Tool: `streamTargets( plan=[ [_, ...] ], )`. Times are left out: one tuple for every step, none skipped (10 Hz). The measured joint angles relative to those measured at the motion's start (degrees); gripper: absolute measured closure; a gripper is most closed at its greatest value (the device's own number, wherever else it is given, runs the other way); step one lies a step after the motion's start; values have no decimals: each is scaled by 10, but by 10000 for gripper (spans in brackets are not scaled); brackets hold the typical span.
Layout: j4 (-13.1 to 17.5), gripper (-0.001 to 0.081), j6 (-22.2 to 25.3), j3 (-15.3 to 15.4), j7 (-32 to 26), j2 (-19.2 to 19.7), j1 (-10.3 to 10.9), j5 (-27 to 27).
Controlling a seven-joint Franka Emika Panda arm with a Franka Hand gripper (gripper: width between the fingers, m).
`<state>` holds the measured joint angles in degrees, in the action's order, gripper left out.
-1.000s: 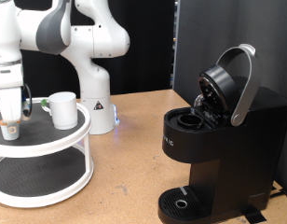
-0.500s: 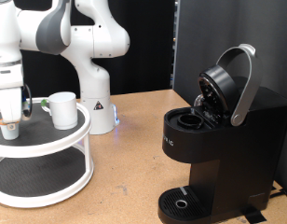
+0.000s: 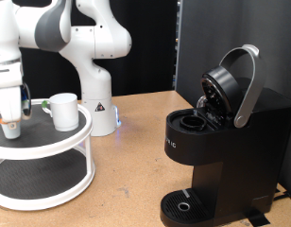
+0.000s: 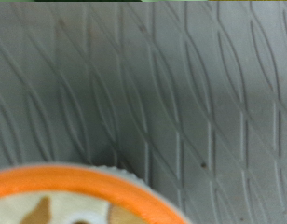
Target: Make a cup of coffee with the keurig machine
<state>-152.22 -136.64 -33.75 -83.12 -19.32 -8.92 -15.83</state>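
The keurig machine (image 3: pixel 226 132) is being seen near the table's right edge in the exterior view, its lid raised and its pod chamber apparently unfilled, so brewing is judged not yet begun. The cup (image 3: pixel 63 111) is being kept on a round white rack (image 3: pixel 51 151) at the table's left edge, well apart from the machine. The gripper (image 3: pixel 9 121) is being held low over a small pod (image 3: pixel 9 130) on that rack; whether its fingers are clenched or released cannot be told.
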Motion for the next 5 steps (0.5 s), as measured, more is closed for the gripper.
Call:
streamTargets(
  plan=[
    [9,363,29,1,-1,-11,1,7],
    [21,366,59,3,-2,-26,1,13],
    [35,368,89,6,-3,-40,2,20],
    [52,368,119,9,-6,-52,2,25],
    [70,368,149,13,-10,-61,3,27]
  ],
)
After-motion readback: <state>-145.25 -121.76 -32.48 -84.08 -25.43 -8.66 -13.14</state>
